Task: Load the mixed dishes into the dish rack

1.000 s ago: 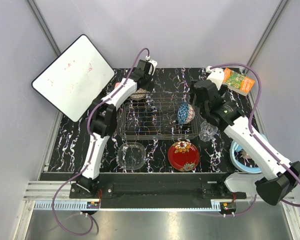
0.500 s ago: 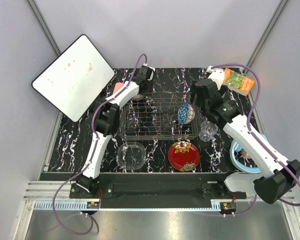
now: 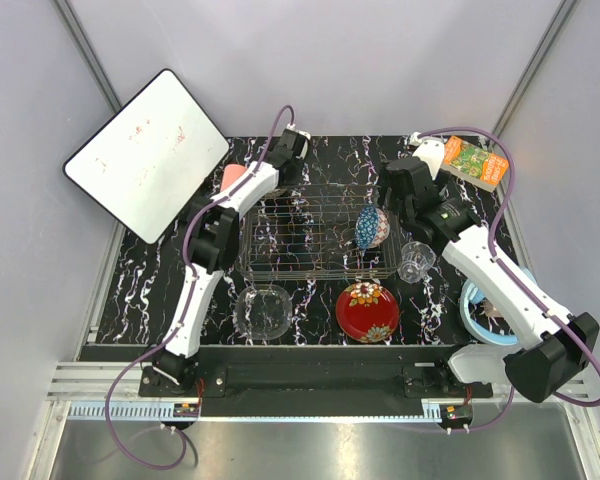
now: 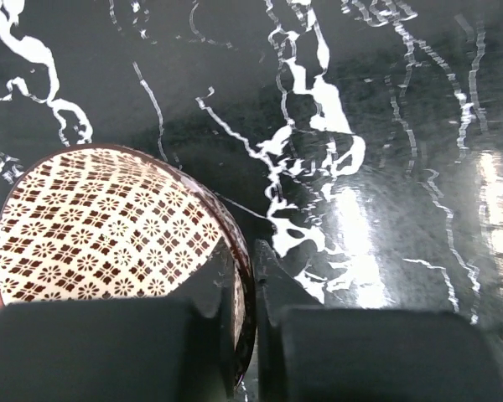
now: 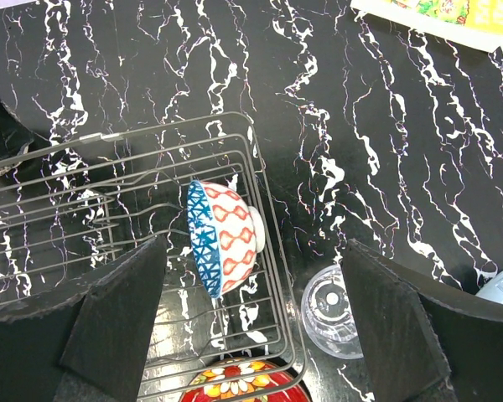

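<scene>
My left gripper point(image 4: 253, 335) is shut on the rim of the beige patterned bowl point(image 4: 101, 222), one finger inside and one outside, behind the dish rack's point(image 3: 320, 272) far left corner. A pink cup point(image 3: 234, 176) stands just left of it. The blue patterned bowl point(image 5: 222, 239) stands on edge at the right end of the rack. My right gripper point(image 5: 251, 251) hangs open above that bowl, touching nothing. A small clear glass point(image 5: 334, 311) sits right of the rack. The red floral plate point(image 3: 367, 310) and the clear glass bowl point(image 3: 263, 311) lie in front of the rack.
A white board point(image 3: 148, 152) leans at the back left. A green-orange book point(image 3: 477, 162) lies at the back right corner. Blue headphones point(image 3: 477, 312) rest at the right edge under my right arm. The black marbled table point(image 3: 330, 150) shows behind the rack.
My left gripper has shut on the beige bowl's rim and the arm has lowered a little. My right arm has barely moved, still open.
</scene>
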Tool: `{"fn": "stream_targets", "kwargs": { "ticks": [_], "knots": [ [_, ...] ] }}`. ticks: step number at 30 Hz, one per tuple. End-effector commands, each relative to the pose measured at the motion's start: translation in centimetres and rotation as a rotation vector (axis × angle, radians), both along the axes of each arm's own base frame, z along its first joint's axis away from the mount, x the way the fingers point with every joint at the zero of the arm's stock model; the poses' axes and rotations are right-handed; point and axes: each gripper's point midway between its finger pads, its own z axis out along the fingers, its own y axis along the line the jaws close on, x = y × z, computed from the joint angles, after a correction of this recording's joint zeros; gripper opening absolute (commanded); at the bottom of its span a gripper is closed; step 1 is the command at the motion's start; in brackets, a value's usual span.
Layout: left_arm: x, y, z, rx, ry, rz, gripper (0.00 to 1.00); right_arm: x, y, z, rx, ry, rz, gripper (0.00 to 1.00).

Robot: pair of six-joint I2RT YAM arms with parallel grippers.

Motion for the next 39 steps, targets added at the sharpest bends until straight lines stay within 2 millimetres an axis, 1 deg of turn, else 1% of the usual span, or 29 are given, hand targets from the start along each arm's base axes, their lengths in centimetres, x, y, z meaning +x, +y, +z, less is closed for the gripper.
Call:
{"fn": "stream_targets", "kwargs": {
  "ticks": [1, 2, 4, 5, 6, 7, 8, 9, 12, 14, 15, 17, 19, 21, 22, 24, 25, 26, 27, 28, 29, 30, 31, 33, 34, 36, 37, 38, 39],
  "knots": [
    [-0.2, -0.6, 2.0, -0.052, -0.008, -0.004, 0.00, 0.7, 0.0, 0.9, 0.027, -0.037, -0.014, 0.92],
    [-0.2, -0.8, 3.2, -0.064, -0.023, -0.008, 0.00, 0.7, 0.0, 0.9, 0.025, -0.038, -0.015, 0.92],
    [-0.5, -0.5, 4.3, -0.078, -0.029, 0.006, 0.00, 0.7, 0.0, 1.0, 0.021, -0.040, -0.018, 0.92],
    [-0.4, 0.0, 6.2, -0.098, -0.055, 0.024, 0.00, 0.7, -0.2, 1.2, 0.014, -0.044, -0.023, 0.92],
    [-0.9, 0.5, 6.2, -0.119, -0.039, 0.055, 0.00, 0.6, -0.4, 1.5, 0.013, -0.051, -0.024, 0.91],
    [-1.1, 0.9, 6.9, -0.144, -0.038, 0.071, 0.00, 0.6, -0.4, 1.7, 0.012, -0.056, -0.024, 0.91],
    [-1.2, 1.6, 8.3, -0.194, -0.040, 0.079, 0.00, 0.6, -0.5, 1.8, 0.012, -0.060, -0.029, 0.91],
    [-1.6, 1.9, 8.2, -0.226, -0.021, 0.097, 0.00, 0.5, -0.6, 2.1, 0.014, -0.067, -0.028, 0.92],
    [-1.5, 1.6, 11.9, -0.331, -0.046, 0.064, 0.00, 0.4, -0.5, 1.7, 0.013, -0.058, -0.024, 0.91],
    [-1.7, 0.6, 16.2, -0.399, -0.099, 0.008, 0.00, 0.4, -0.5, 1.3, 0.012, -0.050, -0.024, 0.91],
    [-1.7, 0.3, 17.7, -0.423, -0.122, -0.006, 0.00, 0.4, -0.6, 0.9, 0.004, -0.041, -0.026, 0.90],
    [-1.7, -0.2, 22.1, -0.471, -0.200, -0.038, 0.00, 0.3, -0.7, 0.7, 0.000, -0.042, -0.031, 0.90],
    [-1.8, -0.2, 24.8, -0.490, -0.254, -0.055, 0.00, 0.3, -0.9, 0.4, -0.010, -0.042, -0.040, 0.90],
    [-2.0, -0.2, 26.7, -0.522, -0.288, -0.063, 0.00, 0.4, -1.1, 0.1, -0.026, -0.038, -0.048, 0.90],
    [-3.0, -0.3, 28.5, -0.564, -0.297, -0.094, 0.00, 0.5, -1.3, 0.1, -0.033, -0.039, -0.056, 0.90],
    [-4.8, -1.2, 28.9, -0.635, -0.246, -0.133, 0.00, 0.5, -1.5, 0.2, -0.043, -0.040, -0.067, 0.90],
    [-7.4, -2.4, 31.1, -0.706, -0.225, -0.227, 0.00, 0.5, -1.7, 0.2, -0.052, -0.041, -0.076, 0.90],
    [-9.1, -3.1, 30.3, -0.759, -0.150, -0.242, 0.00, 0.6, -1.9, 0.3, -0.058, -0.045, -0.086, 0.90],
    [-11.3, -3.5, 31.9, -0.802, -0.136, -0.287, 0.00, 0.6, -2.0, 0.5, -0.061, -0.051, -0.094, 0.90],
    [-14.1, -5.1, 30.4, -0.855, -0.020, -0.361, 0.00, 0.6, -2.4, 0.6, -0.065, -0.049, -0.112, 0.90],
    [-15.9, -5.8, 30.4, -0.907, 0.039, -0.382, 0.00, 0.6, -2.6, 0.8, -0.061, -0.051, -0.121, 0.90],
    [-18.0, -6.3, 31.9, -0.953, 0.040, -0.448, 0.00, 0.6, -2.8, 1.2, -0.054, -0.059, -0.130, 0.90],
    [-21.2, -7.7, 30.2, -1.007, 0.175, -0.541, 0.00, 0.6, -3.0, 1.5, -0.046, -0.061, -0.136, 0.90],
    [-24.5, -9.1, 29.8, -1.067, 0.313, -0.632, 0.00, 0.4, -3.4, 2.1, -0.032, -0.076, -0.145, 0.90],
    [-26.6, -10.2, 28.6, -1.075, 0.397, -0.674, 0.00, 0.2, -3.5, 2.2, -0.031, -0.080, -0.148, 0.90],
    [-28.6, -11.8, 27.8, -1.077, 0.427, -0.722, 0.00, 0.0, -4.0, 2.3, -0.039, -0.081, -0.160, 0.90],
    [-29.3, -12.3, 26.7, -1.082, 0.470, -0.714, 0.00, -0.1, -4.1, 2.4, -0.039, -0.082, -0.161, 0.90],
    [-30.0, -13.1, 27.0, -1.111, 0.498, -0.721, 0.00, -0.1, -4.3, 2.3, -0.043, -0.079, -0.165, 0.90],
    [-31.4, -14.2, 26.7, -1.114, 0.540, -0.735, 0.00, -0.1, -4.6, 2.3, -0.048, -0.074, -0.174, 0.90]
  ]
}}
